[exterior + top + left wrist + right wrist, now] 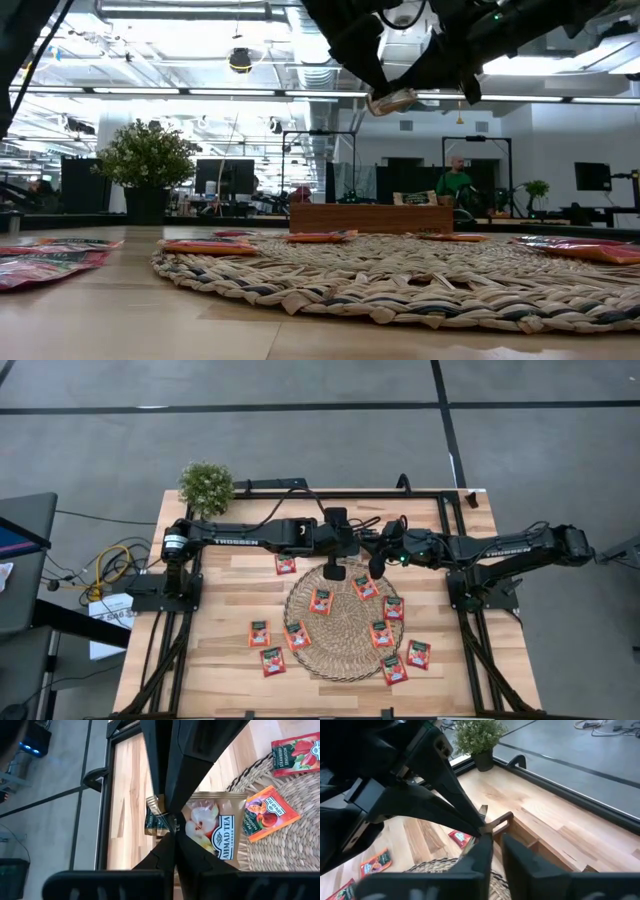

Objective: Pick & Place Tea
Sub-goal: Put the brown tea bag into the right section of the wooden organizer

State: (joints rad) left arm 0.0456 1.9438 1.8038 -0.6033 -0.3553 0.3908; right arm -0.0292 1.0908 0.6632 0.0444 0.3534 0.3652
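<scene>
Left gripper (172, 832) is clamped on a silvery-white tea sachet (215, 827), held in the air above the far edge of the round woven mat (345, 622), just in front of the small wooden tray (380, 217). Right gripper (492, 837) meets it at the same spot, fingers narrowed to a slim gap at the sachet's edge; can't tell if it actually grips. Other sachets (322, 600) lie flat on the mat and on the table (220, 650) left and right of it.
</scene>
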